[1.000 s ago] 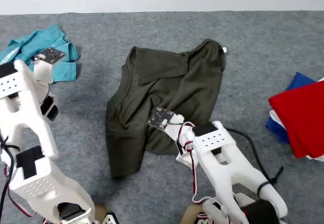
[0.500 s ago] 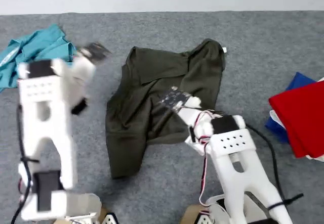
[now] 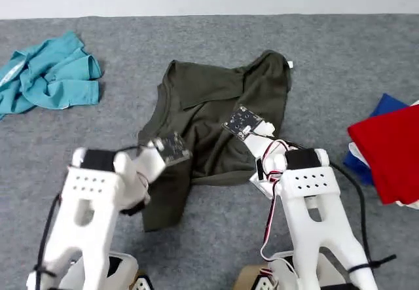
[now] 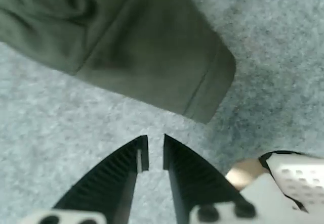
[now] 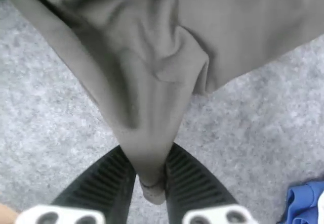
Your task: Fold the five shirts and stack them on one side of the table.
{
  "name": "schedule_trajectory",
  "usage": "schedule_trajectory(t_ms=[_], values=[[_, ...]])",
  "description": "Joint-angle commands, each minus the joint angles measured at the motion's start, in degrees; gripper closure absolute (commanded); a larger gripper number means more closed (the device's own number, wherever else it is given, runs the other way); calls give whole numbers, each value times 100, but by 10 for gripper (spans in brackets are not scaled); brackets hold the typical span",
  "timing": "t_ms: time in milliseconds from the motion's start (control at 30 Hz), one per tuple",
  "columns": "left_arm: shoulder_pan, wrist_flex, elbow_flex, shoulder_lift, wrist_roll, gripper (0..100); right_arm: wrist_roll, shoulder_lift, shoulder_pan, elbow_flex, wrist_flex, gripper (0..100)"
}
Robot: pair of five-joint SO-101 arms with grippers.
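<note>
Olive shirt [image 3: 216,107] bunched on grey table [image 3: 340,54], one fold pinched in the right gripper [image 5: 151,155]; left gripper [image 4: 156,150], nearly closed and empty, just beside its edge.

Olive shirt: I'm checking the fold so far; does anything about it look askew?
Yes. The olive shirt lies rumpled and skewed, one edge bunched into a ridge pinched in the right gripper.

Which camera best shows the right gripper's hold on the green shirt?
Right wrist view: the right gripper pinches a shirt fold close up. High view: shirt spread beneath the arm; left wrist view, a hemmed corner.
</note>
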Motion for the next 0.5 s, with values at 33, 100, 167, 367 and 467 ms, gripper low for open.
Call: schedule_trajectory(t_ms=[33,100,167,367,467], values=[[369,-220,875,-598,26,949,-281,-198,136,-369,189,988],[378,-360,998,-712,35,949,-369,-198,233,-369,215,988],[431,-369,989,-747,35,945,-404,-198,347,-369,215,988],[387,-369,1024,-738,211,851,-396,-198,444,-369,215,988],[440,-501,1024,-738,624,799,-396,-198,444,-369,215,988]])
